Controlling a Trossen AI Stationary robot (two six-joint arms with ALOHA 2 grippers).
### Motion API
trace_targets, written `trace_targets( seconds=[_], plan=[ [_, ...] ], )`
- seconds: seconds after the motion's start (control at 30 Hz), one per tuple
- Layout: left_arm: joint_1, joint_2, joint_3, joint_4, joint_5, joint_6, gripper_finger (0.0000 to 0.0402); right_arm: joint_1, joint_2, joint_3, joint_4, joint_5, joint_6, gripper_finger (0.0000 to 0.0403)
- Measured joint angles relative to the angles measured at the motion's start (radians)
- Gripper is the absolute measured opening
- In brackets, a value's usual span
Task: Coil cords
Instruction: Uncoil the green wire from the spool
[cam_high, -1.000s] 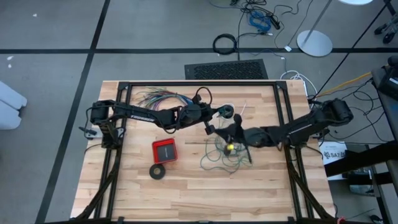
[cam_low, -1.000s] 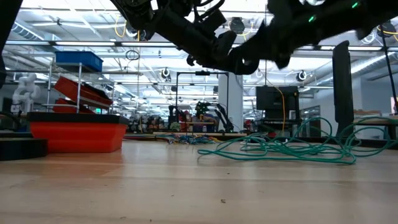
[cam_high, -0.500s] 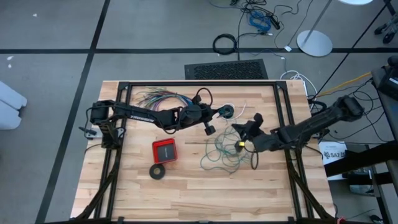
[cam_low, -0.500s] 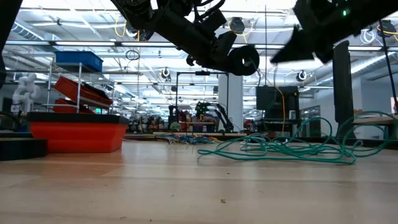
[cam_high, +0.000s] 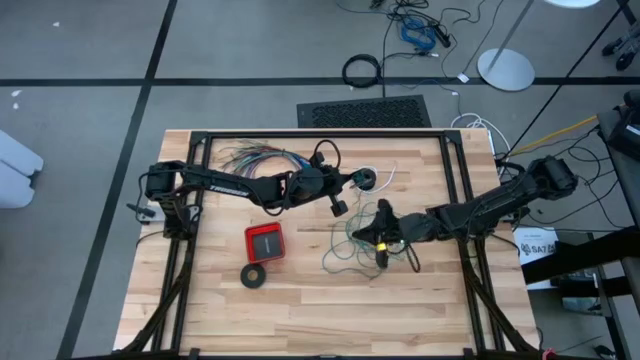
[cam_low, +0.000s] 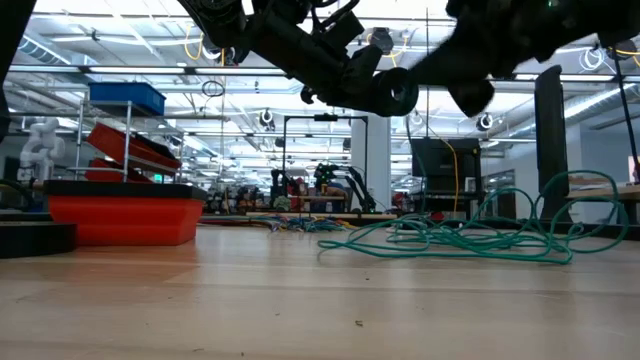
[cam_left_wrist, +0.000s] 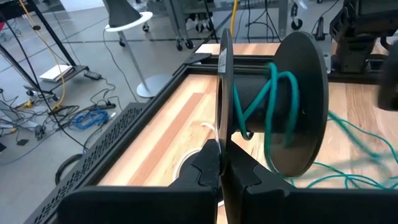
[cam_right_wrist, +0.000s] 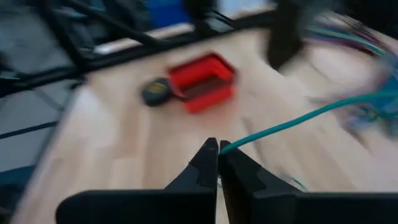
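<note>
A black spool (cam_left_wrist: 273, 106) is held above the table (cam_high: 300, 300) by the left gripper (cam_left_wrist: 221, 163), whose 2 fingers are pressed together on the spool's near flange. A few turns of the green wire (cam_left_wrist: 273, 93) are wound around the spool's core. In the high view the left gripper (cam_high: 345, 185) sits just toward 12 o'clock of the table's middle. The rest of the green wire (cam_high: 355, 250) lies as a loose tangle on the wood, toward 3 o'clock of the middle, and is seen spread flat in the low view (cam_low: 470, 240). The right gripper (cam_high: 383, 240) is above that tangle; its fingers are closed on a strand of the green wire (cam_right_wrist: 280, 124), pinched at the tips (cam_right_wrist: 218, 154). A thin white cord (cam_high: 385, 177) lies toward 1 o'clock. A red tray (cam_high: 265, 241) sits toward 8 o'clock, with a black ring (cam_high: 254, 275) just beyond it toward 7 o'clock. A fan of coloured wires (cam_high: 255, 157) lies toward 11 o'clock.
</note>
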Motion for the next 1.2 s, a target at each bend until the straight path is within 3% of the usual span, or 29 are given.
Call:
trace_targets(
  seconds=[0.17, 0.33, 0.47, 0.67, 0.9, 1.2],
  plan=[
    [0.000, 0.000, 0.000, -0.003, 0.000, 0.000, 0.0000, 0.007, 0.006, 0.000, 0.152, -0.162, -0.125, 0.0000],
    [0.000, 0.000, 0.000, -0.016, 0.000, 0.000, 0.0000, 0.038, -0.010, 0.000, 0.209, -0.223, -0.212, 0.0000],
    [0.000, 0.000, 0.000, -0.039, -0.003, 0.000, 0.0000, 0.069, -0.042, 0.000, 0.233, -0.207, -0.281, 0.0000],
    [0.000, 0.000, 0.000, -0.063, -0.007, 0.000, 0.0000, 0.127, -0.142, 0.000, 0.128, -0.033, -0.302, 0.0000],
    [0.000, 0.000, 0.000, -0.064, -0.008, 0.009, 0.0000, 0.169, -0.227, 0.000, -0.169, 0.062, -0.085, 0.0000],
    [0.001, 0.000, 0.000, -0.042, -0.016, 0.028, 0.0000, 0.206, -0.230, 0.000, -0.611, 0.029, 0.428, 0.0022]
  ],
)
